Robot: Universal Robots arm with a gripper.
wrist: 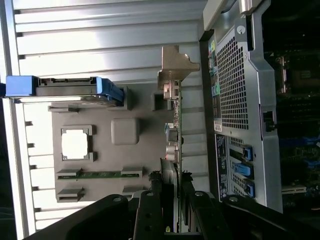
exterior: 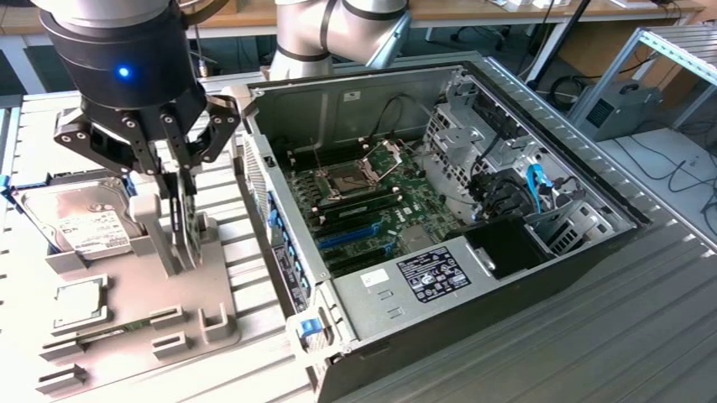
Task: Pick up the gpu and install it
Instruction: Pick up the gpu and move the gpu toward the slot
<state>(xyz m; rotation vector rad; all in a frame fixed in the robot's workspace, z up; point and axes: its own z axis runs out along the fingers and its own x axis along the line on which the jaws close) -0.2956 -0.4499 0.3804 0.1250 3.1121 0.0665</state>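
One card, the gpu (wrist: 176, 125), is held on edge clear of its grey holder (wrist: 105, 165), long axis running straight out from the claw (wrist: 174, 181), which is clamped across its near end.

The gripper (exterior: 180, 252) clamps the gpu (exterior: 197, 225) — held on edge — above the grey tray's (exterior: 133, 287) edge beside the open computer case (exterior: 336, 101).

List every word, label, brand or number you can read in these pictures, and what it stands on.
No text here can be read.
Hard drive: white label, print too blurred.
Power supply: black label with white print, too small.
Computer case: dark sticker on its back panel, too blurred.
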